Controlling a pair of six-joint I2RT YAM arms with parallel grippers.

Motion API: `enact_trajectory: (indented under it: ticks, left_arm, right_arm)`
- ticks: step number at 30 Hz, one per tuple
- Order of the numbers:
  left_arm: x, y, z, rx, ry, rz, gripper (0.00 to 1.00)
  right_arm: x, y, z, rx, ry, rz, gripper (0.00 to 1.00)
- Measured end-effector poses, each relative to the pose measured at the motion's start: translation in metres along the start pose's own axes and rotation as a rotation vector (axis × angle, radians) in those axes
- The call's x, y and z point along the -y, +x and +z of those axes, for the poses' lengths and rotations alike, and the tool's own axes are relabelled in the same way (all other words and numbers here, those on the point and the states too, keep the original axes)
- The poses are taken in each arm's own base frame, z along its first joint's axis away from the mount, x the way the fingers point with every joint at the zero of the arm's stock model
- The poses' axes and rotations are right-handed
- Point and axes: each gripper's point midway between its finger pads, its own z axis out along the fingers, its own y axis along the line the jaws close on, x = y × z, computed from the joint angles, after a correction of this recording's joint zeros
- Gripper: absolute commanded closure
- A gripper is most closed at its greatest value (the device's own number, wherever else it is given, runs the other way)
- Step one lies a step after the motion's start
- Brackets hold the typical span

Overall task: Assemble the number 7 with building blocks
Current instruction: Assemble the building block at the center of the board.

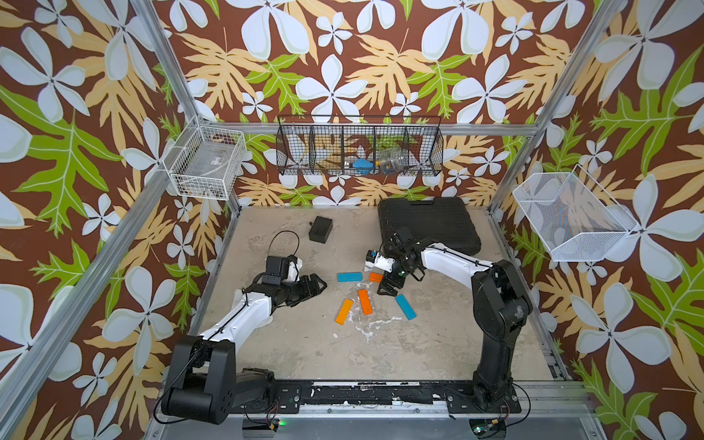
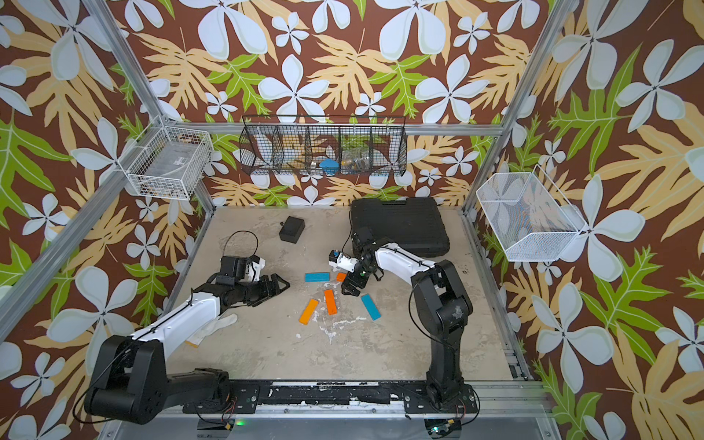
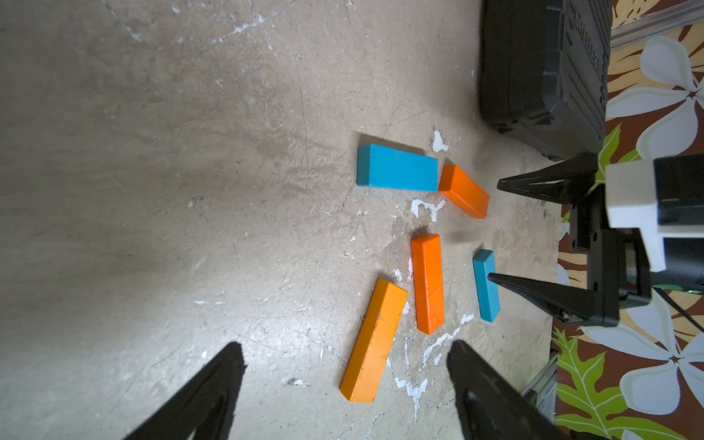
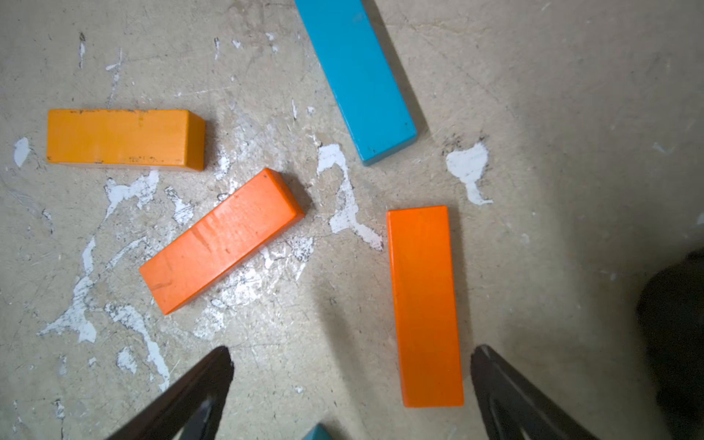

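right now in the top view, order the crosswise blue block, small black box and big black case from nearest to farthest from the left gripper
From the left gripper, in a top view:
1. crosswise blue block, just right of its tips
2. small black box, straight back from it
3. big black case, at the back right

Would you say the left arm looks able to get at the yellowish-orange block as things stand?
Probably yes: the left gripper is open, and only bare table lies between it and the yellowish-orange block.

Spread right hand [image 4: 352, 350] frames an orange block [image 4: 424, 304].
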Motion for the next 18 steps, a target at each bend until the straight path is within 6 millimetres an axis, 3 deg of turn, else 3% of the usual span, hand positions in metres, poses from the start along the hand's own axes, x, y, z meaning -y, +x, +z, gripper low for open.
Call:
enact_trajectory:
  ticks: [4, 6, 9, 10, 15, 18]
  left_arm:
    - [0.001, -0.001, -0.002, 0.008, 0.001, 0.004, 0.12]
    - [0.001, -0.002, -0.002, 0.010, -0.001, 0.005, 0.12]
    - [0.003, -0.005, -0.003, 0.017, 0.002, 0.012, 0.11]
    - [0.003, -0.005, -0.003, 0.018, 0.002, 0.014, 0.10]
    - [0.005, -0.006, -0.005, 0.025, 0.003, 0.058, 0.02]
    - [0.008, -0.006, -0.011, 0.046, 0.014, 0.095, 0.00]
  right_arm:
    - [0.005, -0.005, 0.001, 0.002, 0.016, 0.000, 0.00]
    - [0.007, -0.001, 0.007, -0.014, 0.022, 0.014, 0.05]
    - [0.008, 0.004, 0.018, -0.032, 0.008, 0.021, 0.34]
    - [0.008, 0.005, 0.020, -0.034, 0.002, 0.017, 0.37]
    - [0.012, -0.003, 0.024, -0.013, -0.007, 0.016, 0.45]
    - [0.015, -0.007, 0.025, -0.010, -0.006, 0.010, 0.41]
